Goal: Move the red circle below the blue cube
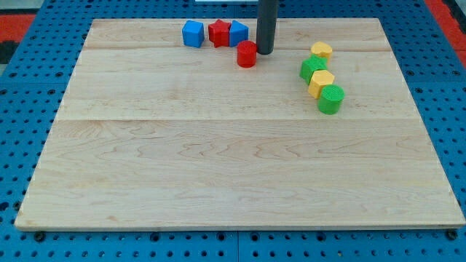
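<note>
The red circle (247, 54), a short red cylinder, stands near the board's top middle. My tip (265, 52) is right beside it on its right, touching or nearly so. The blue cube (193, 33) sits up and to the left of the red circle, at the left end of a row. Next to it on its right are a red star-like block (219, 33) and a second blue block (238, 33), touching each other. The red circle sits just below and right of that second blue block.
At the view's upper right a slanted chain of blocks runs downward: a yellow block (321, 51), a green block (314, 68), a yellow block (321, 83) and a green cylinder (330, 99). The wooden board (233, 175) lies on a blue pegboard.
</note>
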{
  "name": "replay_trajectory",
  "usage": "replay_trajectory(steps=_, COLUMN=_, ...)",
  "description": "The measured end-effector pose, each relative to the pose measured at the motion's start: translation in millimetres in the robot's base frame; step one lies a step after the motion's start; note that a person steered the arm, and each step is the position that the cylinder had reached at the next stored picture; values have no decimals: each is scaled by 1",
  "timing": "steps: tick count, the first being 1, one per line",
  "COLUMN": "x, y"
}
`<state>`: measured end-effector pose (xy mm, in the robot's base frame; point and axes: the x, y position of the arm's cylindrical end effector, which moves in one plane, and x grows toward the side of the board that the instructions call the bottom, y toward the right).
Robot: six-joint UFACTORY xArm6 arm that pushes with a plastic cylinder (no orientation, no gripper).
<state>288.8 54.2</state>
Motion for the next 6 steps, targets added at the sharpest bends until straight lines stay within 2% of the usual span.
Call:
replay_trajectory(steps=1, x=12, y=0)
replay_trajectory(steps=3, x=14, y=-85)
replay_trajectory(steps=4, x=14, y=-101)
replay_trajectory(steps=5, x=12, y=-85)
replay_trajectory(steps=6, x=-13, y=-6)
